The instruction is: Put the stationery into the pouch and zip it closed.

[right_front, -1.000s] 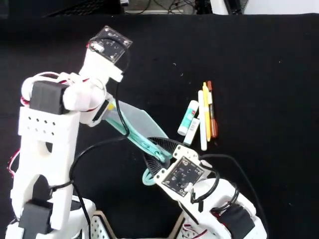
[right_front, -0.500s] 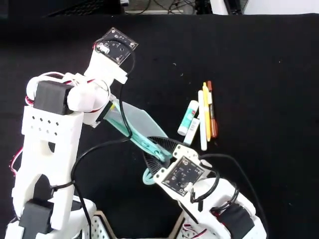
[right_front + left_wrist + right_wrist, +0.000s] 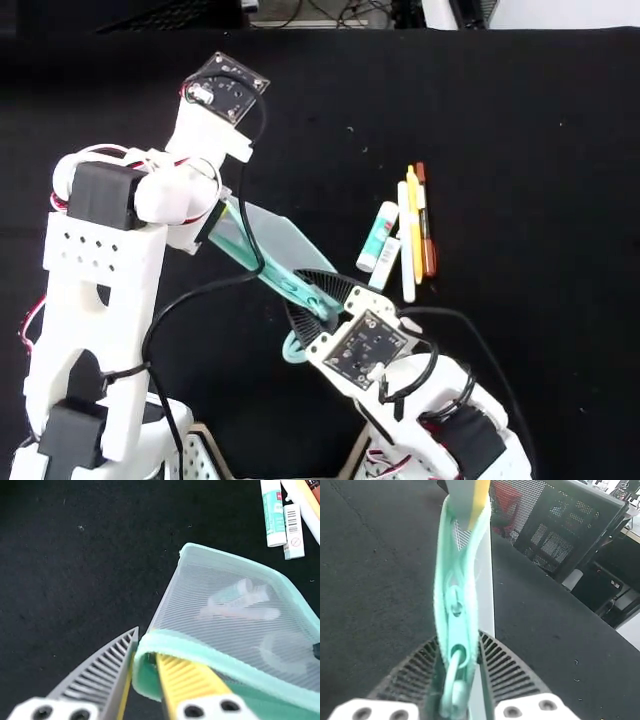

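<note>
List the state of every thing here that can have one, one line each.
left gripper, fingers shut on the pouch at one end of its rim.
right gripper, fingers shut on the pouch at its zip-pull end.
pouch, held between the two grippers, one at each end.
zip, looks partly open; slider close to the right gripper.
stationery, lying on the table beside the pouch, not inside.

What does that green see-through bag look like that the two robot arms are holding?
The pouch is see-through whitish mesh with a mint green zipper edge and a ring pull. It is stretched between both arms: the left gripper pinches one end of the edge, the right gripper the other end by the pull. Faint pale shapes show through the mesh.
</note>
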`<state>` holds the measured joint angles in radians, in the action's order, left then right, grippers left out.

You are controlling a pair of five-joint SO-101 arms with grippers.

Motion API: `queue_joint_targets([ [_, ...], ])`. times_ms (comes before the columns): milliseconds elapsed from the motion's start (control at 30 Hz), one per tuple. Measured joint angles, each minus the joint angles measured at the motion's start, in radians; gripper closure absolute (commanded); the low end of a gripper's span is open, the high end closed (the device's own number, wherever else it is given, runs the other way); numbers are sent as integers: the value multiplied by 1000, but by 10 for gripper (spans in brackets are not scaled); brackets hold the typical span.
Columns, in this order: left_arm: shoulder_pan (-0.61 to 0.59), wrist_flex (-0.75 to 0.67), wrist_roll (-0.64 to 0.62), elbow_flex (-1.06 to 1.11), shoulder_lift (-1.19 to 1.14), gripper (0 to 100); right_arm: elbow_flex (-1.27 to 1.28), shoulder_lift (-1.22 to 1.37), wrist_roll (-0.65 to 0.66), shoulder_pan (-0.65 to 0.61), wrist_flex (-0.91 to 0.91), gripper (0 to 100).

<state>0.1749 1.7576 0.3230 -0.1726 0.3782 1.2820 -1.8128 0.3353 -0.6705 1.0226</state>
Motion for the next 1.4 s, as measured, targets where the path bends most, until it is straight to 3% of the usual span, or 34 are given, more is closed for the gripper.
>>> queue_joint_targets([
  [300,-3,-3,-83,0,0,970,8,6,6,9,-81,986],
  [633,-8,-8,-92,-5,0,970,-149,331,8,11,-117,986],
  [933,-8,-8,-135,-5,0,970,-158,377,8,11,-135,986],
  [1400,-11,-9,-137,-63,224,970,-203,427,8,11,-285,986],
])
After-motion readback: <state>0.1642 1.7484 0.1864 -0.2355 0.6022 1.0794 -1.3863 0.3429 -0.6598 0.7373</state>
